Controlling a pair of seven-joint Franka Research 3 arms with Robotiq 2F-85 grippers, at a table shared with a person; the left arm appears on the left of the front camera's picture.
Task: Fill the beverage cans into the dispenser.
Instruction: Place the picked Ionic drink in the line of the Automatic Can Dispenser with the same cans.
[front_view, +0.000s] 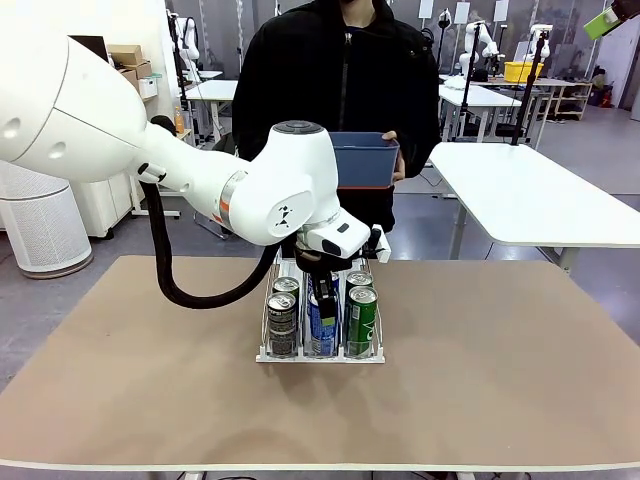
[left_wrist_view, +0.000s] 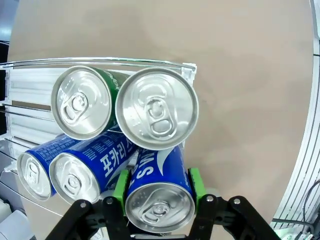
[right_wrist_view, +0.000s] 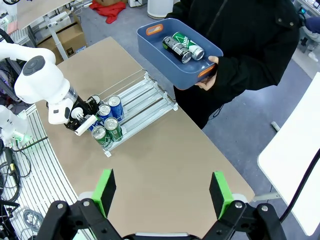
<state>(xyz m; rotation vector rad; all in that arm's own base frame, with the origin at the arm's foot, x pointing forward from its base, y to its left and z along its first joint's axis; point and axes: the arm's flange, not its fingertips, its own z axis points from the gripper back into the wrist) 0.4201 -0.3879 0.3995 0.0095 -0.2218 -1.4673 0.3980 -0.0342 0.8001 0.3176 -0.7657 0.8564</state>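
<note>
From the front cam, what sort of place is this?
Probably a robotics lab or test hall: several white tables on an open grey floor, stacked cardboard boxes, and loose cables beside the work table.

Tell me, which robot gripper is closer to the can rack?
Left. The left gripper grips a blue can at the rack; the right gripper hangs open high above the table, far from it.
</note>
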